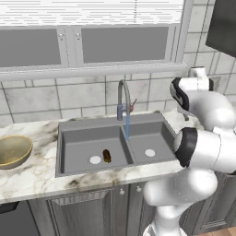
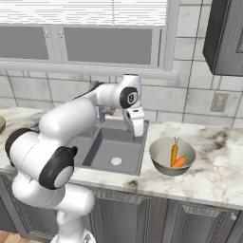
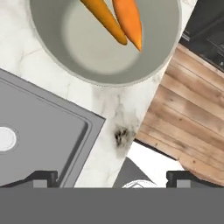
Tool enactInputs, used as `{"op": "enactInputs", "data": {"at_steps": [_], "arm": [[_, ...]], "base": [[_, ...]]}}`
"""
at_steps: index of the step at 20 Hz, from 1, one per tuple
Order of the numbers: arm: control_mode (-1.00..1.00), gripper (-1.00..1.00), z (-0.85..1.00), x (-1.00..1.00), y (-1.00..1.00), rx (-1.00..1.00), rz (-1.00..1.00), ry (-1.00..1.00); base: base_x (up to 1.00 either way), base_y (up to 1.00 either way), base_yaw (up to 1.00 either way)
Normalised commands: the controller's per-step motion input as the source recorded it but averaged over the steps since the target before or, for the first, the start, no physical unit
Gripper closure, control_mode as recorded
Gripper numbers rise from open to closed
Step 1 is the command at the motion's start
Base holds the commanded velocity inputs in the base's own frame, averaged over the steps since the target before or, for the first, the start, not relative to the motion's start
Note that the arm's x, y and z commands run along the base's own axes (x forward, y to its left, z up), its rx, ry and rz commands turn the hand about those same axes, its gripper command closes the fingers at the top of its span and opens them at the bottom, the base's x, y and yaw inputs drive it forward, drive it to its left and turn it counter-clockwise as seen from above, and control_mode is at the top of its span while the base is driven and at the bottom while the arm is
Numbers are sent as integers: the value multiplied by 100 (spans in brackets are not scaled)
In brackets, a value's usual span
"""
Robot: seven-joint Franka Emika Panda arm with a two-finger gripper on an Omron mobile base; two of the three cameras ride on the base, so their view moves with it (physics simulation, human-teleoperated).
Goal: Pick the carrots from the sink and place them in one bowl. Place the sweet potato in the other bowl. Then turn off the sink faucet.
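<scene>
- Marble counter [image 1: 32, 177] runs across the lower half of the left base view, tiled wall and a blinded window above it, grey cabinets below; the hand view also catches wood floor at its right.
- You've got the sink [image 1: 73, 159] at centre of the left base view, and the sink faucet [image 1: 123, 99] arches over the divider with a blue stream coming down: water looks on.
- Your next piece, the sweet potato [image 1: 107, 156], lies in the left basin just right of the pale drain, apart from the walls.
- Handling guess: rigid, light, skin probably wet and slick. Take it across the short axis at mid-length, jaws straddling it, coming straight down.
- Both carrots [image 2: 176, 156] sit in the grey bowl [image 2: 161, 163], centre-right of the right base view; that step looks done.
- Tan bowl [image 1: 13, 151] sits at the left edge of the left base view, well apart from the sink. Long carry, so grip firmly.
- Gripper [image 3: 111, 177] is spread wide and holds nothing; it hangs over the counter between sink corner and grey bowl.
- Watch the faucet neck and divider when you swing across.
</scene>
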Motion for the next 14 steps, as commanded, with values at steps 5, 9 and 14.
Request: {"op": "enactInputs", "data": {"at_steps": [5,9,14], "arm": [[-100,-100,0,-20,66,0,30,11],[-100,-100,-3,-7,57,11,57,24],[-100,-100,-12,0,62,19,72,26]], "base": [[0,0,0],[0,0,0],[0,0,0]]}}
